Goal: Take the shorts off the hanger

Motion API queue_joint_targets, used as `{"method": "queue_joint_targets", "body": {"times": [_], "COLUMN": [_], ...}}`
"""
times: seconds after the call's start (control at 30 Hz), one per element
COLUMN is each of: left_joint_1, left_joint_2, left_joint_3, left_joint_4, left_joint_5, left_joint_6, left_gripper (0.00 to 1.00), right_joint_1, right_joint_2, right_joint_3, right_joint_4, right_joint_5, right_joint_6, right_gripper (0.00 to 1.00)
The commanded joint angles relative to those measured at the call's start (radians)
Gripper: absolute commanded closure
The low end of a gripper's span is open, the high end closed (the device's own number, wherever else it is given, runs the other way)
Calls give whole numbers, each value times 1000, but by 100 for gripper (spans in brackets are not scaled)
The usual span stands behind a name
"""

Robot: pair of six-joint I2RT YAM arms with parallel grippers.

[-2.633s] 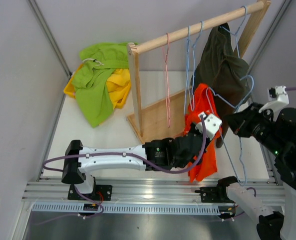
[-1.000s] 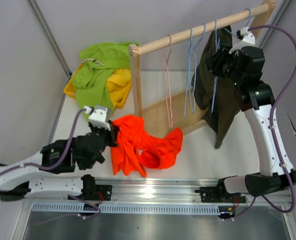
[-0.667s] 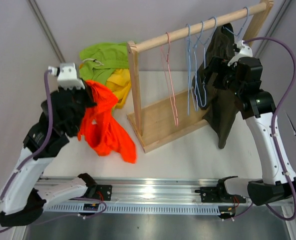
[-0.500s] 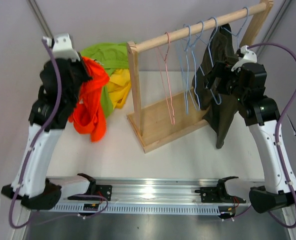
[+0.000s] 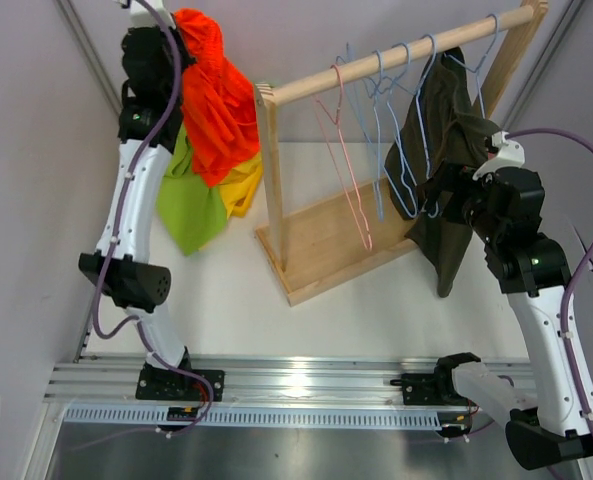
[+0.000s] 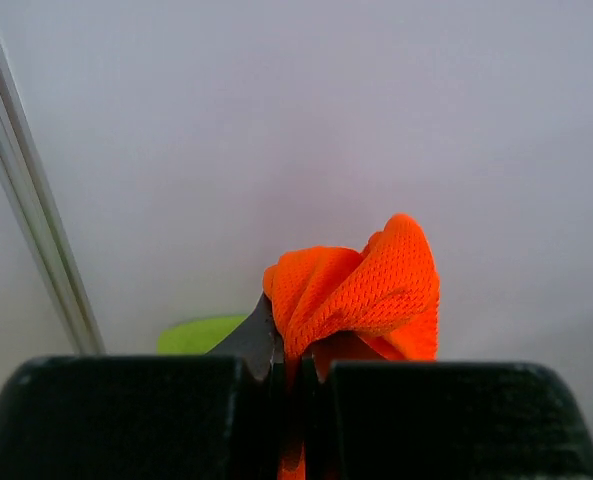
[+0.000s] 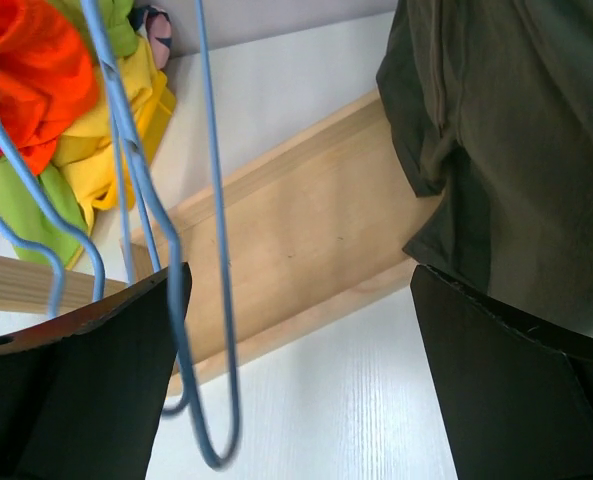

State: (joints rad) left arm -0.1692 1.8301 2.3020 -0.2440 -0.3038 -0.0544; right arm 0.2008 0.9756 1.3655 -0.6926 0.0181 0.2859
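- Cloth is bunching in the left jaws: orange shorts [image 6: 366, 285], now swinging high above the green-and-yellow pile [image 5: 191, 210] on the desk [image 5: 236, 290], clear of the rail [image 5: 396, 55].
- Right jaws are gaping beside a bare blue hanger [image 7: 176, 300].
- Olive shorts [image 5: 446, 130] are hanging on the rail, last pair waiting.

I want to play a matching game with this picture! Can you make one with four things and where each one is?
Things:
1. orange shorts
2. dark olive shorts
3. pink hanger
4. lime green shorts

Places:
A. lying on the table
B. bare on the wooden rail
C. held up high in the left gripper
D. hanging at the rail's right end

Pairs: 1-C, 2-D, 3-B, 4-A
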Motion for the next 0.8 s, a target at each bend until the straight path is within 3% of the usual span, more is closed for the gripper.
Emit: {"method": "queue_joint_targets", "body": {"times": [0.0,0.07,0.1,0.13,0.23,0.33,0.57,0.77], "left_joint_1": [13,20,26,39,85,117,119,77], "left_joint_2": [32,78,95,112,153,103,-185,-458], "left_joint_3": [-113,-205,-222,-226,-228,-326,-486,-729], "left_joint_4": [221,198,146,109,-30,-71,-106,-58], "left_joint_5": [-95,-118,-130,-139,-109,-93,-138,-6], "left_joint_6": [24,-1,-39,-62,-182,-255,-327,-326], "left_gripper": [85,47,5,1,1,1,1,1], "right_joint_1": [-4,-4,-6,-6,-6,-6,-6,-38], "right_joint_2": [-44,-48,-51,-57,-60,-55,39,204], "right_joint_3": [-14,1,27,46,130,220,380,497], "right_joint_4": [-2,-18,-24,-28,-44,-67,-45,-30], "right_joint_5": [-7,-4,2,9,6,9,120,213], "right_joint_6": [-17,-25,-24,-27,-22,-24,-91,-126], "right_gripper": [1,1,1,1,1,1,1,1]}}
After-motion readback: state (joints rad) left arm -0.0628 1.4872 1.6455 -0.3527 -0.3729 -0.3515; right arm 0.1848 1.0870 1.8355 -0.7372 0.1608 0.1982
